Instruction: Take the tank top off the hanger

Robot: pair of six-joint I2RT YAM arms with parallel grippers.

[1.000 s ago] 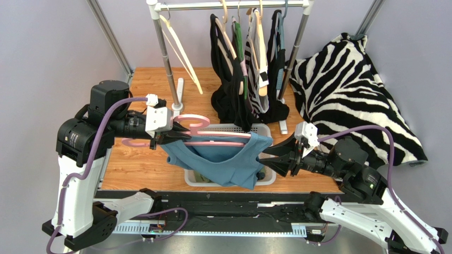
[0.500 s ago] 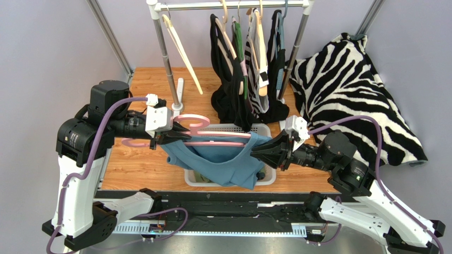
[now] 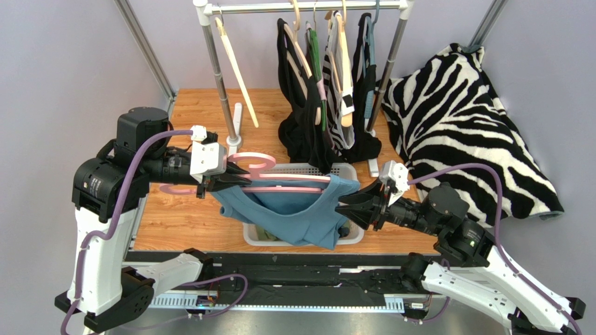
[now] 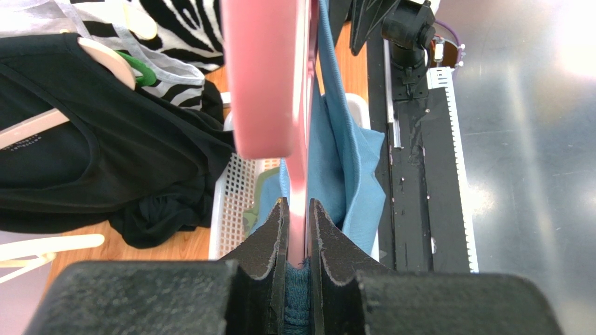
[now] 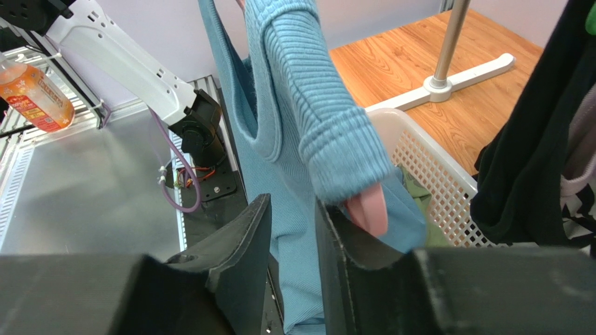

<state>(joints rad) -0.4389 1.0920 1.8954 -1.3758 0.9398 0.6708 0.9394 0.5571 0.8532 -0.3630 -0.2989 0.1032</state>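
Above the wooden table (image 3: pixel 182 209), left gripper (image 4: pixel 299 209) clamped the hanger (image 4: pixel 266 77); right gripper (image 5: pixel 292 209), jaws parted, risked closing beside the tank top (image 5: pixel 308 91) strap.

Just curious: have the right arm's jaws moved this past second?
Yes. Against the white basket, the right jaws have shifted left, nearer the blue tank top.

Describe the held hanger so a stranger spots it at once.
In front of the clothes rack, above the white basket, a hanger lies level carrying a blue tank top. It alone is pink and off the rail; the other hangers hang on it.
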